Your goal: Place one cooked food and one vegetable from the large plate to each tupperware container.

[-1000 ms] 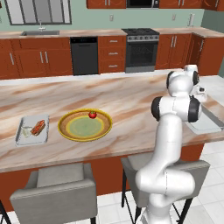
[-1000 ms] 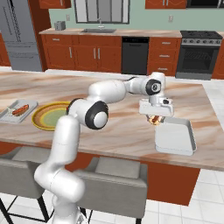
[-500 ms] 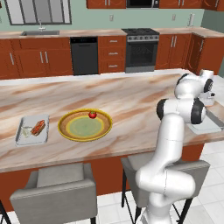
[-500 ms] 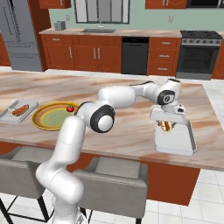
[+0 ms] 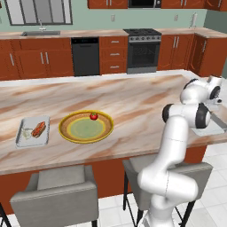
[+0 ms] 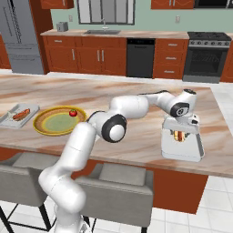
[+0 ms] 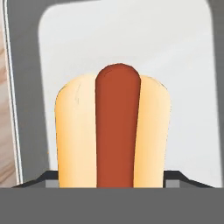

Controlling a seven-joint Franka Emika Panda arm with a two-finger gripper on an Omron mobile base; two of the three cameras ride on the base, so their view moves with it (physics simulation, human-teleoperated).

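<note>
My gripper (image 6: 181, 132) is shut on a hot dog (image 6: 180, 135), a brown sausage in a pale bun, and holds it just over the right tupperware container (image 6: 182, 157). In the hand view the hot dog (image 7: 116, 131) stands between my fingertips, with the container's pale floor (image 7: 131, 39) behind it. The large plate (image 5: 66, 133), with its yellow rim, sits at the counter's left and holds a red tomato (image 5: 93, 116). The left tupperware container (image 5: 20, 133) holds a second hot dog (image 5: 39, 129) and a pale vegetable (image 5: 27, 132).
The right container (image 5: 208, 129) lies near the counter's right front corner. Two grey stools (image 5: 55, 195) stand in front of the counter. A wide stretch of marble counter (image 6: 113, 91) separates the plate (image 6: 41, 129) from the right container.
The arm has swung to the right with the hot dog, from beside the right container to over it, and has come lower. Plate, tomato and left container have not moved.
</note>
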